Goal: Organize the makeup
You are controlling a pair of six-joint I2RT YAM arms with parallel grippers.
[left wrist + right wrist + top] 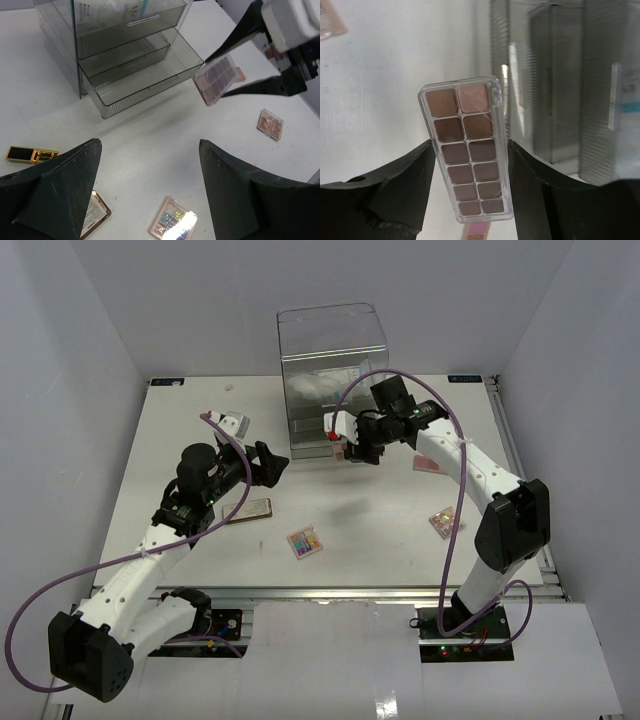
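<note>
Right gripper (470, 150) is pinching a brown-toned eyeshadow palette (467, 165) by its two long edges, one finger on each side, and is holding it clear of the table (380, 510). In the top view this gripper is hanging at about 12 o'clock of the table centre, just in front of the clear drawer box (332, 360). The left wrist view is showing the box's lower drawers (150, 75) standing pulled out, with the palette hanging at 3 o'clock of them, not touching. A white item with teal print (107, 10) is lying in the drawer above.

Left gripper (150, 170) is standing spread wide, gripping nothing, and hovering over the table at about 9 o'clock of centre.

Loose makeup is lying on the table as follows:
- The bronze compact (248, 510) is at 8 o'clock, near the left gripper.
- A colourful palette (304, 542) is at 6 o'clock.
- A second small palette (446, 522) is at 4 o'clock.
- A pink pad (427, 464) is at 3 o'clock, beside the right arm.
- A black-and-gold case (30, 154) is at 8 o'clock of the box in the left wrist view.
</note>
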